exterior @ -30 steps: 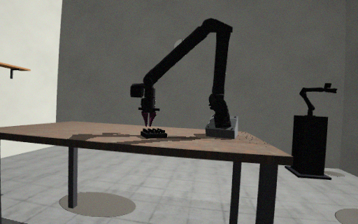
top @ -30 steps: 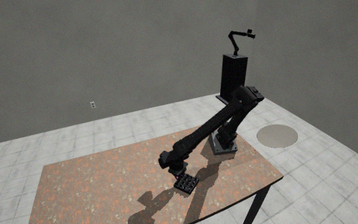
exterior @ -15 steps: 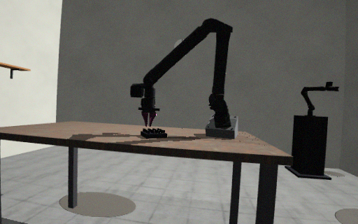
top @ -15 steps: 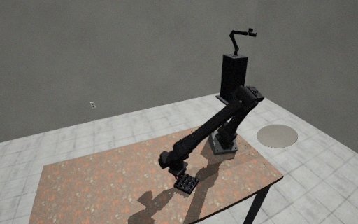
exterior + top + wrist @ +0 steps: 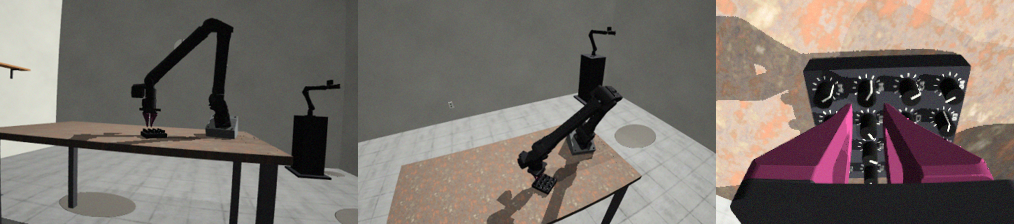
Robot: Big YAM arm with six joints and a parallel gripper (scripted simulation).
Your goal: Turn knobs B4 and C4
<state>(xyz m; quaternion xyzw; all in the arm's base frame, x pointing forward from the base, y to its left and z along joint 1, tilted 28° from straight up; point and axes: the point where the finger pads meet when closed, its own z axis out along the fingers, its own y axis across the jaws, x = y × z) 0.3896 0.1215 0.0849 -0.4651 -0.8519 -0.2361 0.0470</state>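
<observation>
The knob box (image 5: 543, 181) is a small black box with rows of black knobs with white lines. It stands on the brown table near the front edge, and also shows in the side view (image 5: 154, 133). My gripper (image 5: 150, 124) points straight down, with its tips just above the box top. In the wrist view the magenta fingers stand a narrow gap apart over one column of knobs on the box (image 5: 888, 96). Several knobs of that column show in the gap. The fingers touch no knob that I can see. The printed names are too small to read.
The arm's base (image 5: 581, 143) is mounted at the table's right rear. A black pedestal with a camera arm (image 5: 591, 75) stands on the floor behind the table. The table's front edge runs close to the box.
</observation>
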